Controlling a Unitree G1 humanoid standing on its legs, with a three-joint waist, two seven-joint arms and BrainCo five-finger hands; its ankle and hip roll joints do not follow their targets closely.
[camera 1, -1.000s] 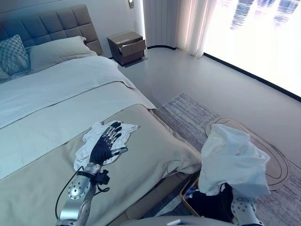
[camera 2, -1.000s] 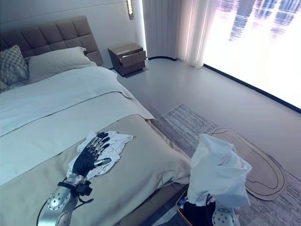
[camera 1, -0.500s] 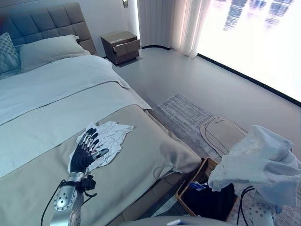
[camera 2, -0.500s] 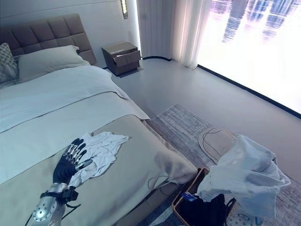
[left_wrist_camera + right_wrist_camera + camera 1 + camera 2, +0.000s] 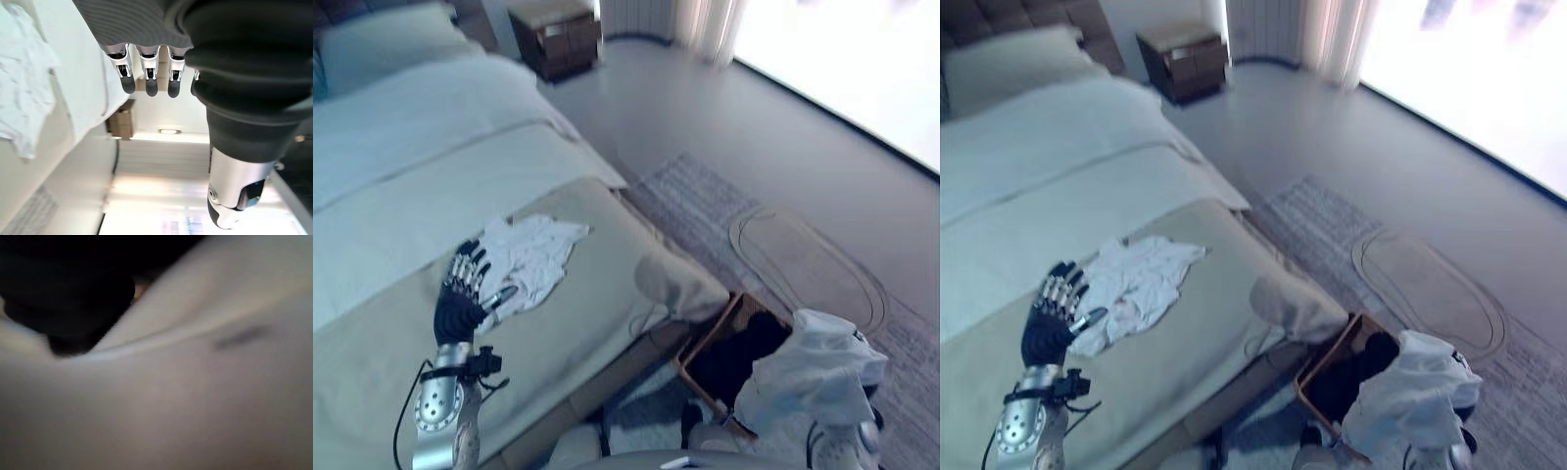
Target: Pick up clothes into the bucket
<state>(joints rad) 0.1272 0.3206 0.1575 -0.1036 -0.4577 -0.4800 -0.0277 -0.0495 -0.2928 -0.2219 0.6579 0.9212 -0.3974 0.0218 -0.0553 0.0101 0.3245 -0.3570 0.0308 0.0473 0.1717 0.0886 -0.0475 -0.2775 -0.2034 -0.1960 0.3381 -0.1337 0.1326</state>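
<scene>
Here, a white garment [image 5: 813,377] hangs bunched over the right arm, covering the right hand, so its grip cannot be told; it sits just beside the open basket [image 5: 710,343] on the floor. On the bed [image 5: 597,274], another white garment [image 5: 533,255] lies just beyond the left hand [image 5: 460,304], fingers straight and empty.

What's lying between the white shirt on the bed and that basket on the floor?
In the left eye view, only bare tan bedspread and its drooping corner separate the white shirt from the basket.
</scene>
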